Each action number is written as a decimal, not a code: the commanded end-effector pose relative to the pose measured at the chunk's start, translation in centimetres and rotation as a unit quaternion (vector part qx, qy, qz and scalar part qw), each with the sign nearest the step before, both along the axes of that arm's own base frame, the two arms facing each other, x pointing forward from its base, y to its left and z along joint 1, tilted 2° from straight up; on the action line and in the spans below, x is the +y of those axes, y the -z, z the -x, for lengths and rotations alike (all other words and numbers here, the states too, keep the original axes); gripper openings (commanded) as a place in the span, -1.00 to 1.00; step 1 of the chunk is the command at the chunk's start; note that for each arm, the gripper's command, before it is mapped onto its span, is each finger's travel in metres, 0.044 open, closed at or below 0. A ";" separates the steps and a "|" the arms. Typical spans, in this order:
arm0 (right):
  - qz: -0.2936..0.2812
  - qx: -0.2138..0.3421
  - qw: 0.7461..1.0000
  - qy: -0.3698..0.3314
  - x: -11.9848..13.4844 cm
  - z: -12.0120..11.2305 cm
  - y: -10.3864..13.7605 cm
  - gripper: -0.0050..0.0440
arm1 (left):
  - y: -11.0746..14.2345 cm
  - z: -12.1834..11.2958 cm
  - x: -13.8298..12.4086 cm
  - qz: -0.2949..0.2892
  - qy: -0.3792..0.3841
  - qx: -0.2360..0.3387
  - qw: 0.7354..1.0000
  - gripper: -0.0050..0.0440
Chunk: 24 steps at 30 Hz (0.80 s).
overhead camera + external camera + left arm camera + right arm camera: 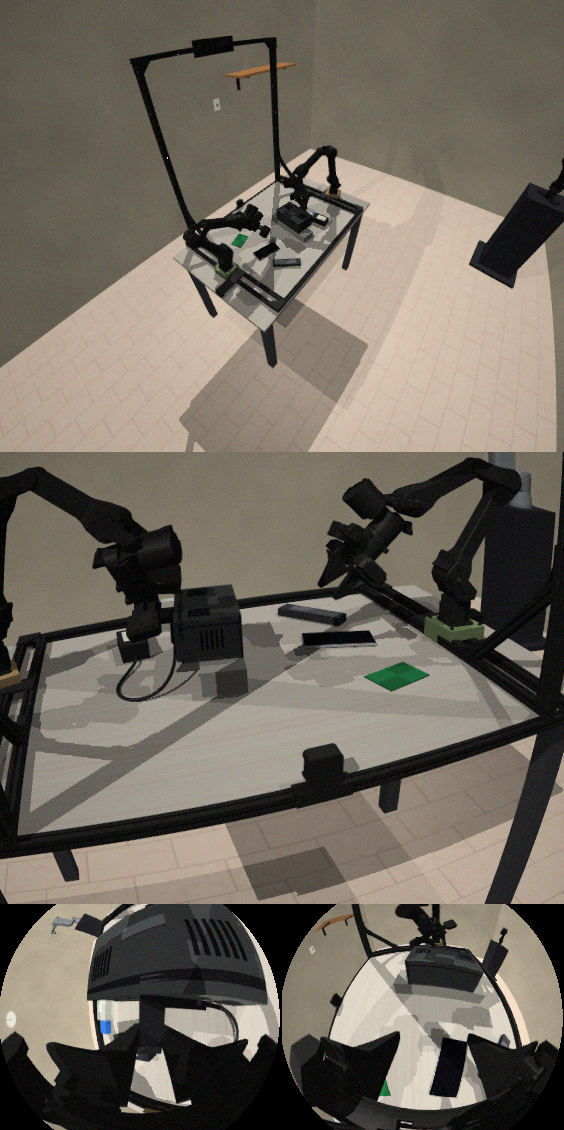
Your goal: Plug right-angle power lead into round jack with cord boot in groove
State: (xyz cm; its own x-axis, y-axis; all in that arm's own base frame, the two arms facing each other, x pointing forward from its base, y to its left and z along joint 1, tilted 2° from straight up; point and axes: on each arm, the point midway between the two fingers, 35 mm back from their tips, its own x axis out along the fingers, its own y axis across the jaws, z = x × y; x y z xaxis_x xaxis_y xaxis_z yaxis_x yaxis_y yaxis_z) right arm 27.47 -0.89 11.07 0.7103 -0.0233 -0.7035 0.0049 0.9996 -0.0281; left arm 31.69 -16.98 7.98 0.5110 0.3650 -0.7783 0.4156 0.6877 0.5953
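The power plug (pixel 151 1020) is by the back of the appliance (pixel 294 216) (pixel 212 624) (pixel 170 959) (pixel 443 975), gripped by the left gripper (pixel 302 201) (pixel 144 627) (pixel 149 1027); how deep it sits, I cannot tell. Its cord (pixel 141 699) (pixel 236 1024) loops on the table (pixel 210 762). The right gripper (pixel 332 590) (pixel 435 1036) hangs open, empty.

The top view looked down obliquely from afar over the whole table (pixel 260 312) (pixel 240 732); the exterior view faced its surface closer in.
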 end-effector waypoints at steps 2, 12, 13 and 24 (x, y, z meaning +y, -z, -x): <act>0.000 0.001 1.000 -0.002 0.1 0.0 0.0 0.84 | -0.1 -0.3 -0.2 0.000 0.001 -0.002 1.000 -0.80; 0.000 0.001 1.000 -0.002 0.1 0.0 0.0 0.84 | -0.1 -0.6 -0.3 0.000 0.001 -0.002 1.000 -0.80; 0.000 0.001 1.000 -0.002 0.1 0.0 0.0 0.84 | -0.1 -0.6 -0.4 0.000 0.001 -0.002 1.000 -0.80; 0.000 0.001 1.000 -0.002 0.1 0.0 0.0 0.84 | 0.0 -0.3 -0.2 -0.001 0.000 0.001 1.000 0.09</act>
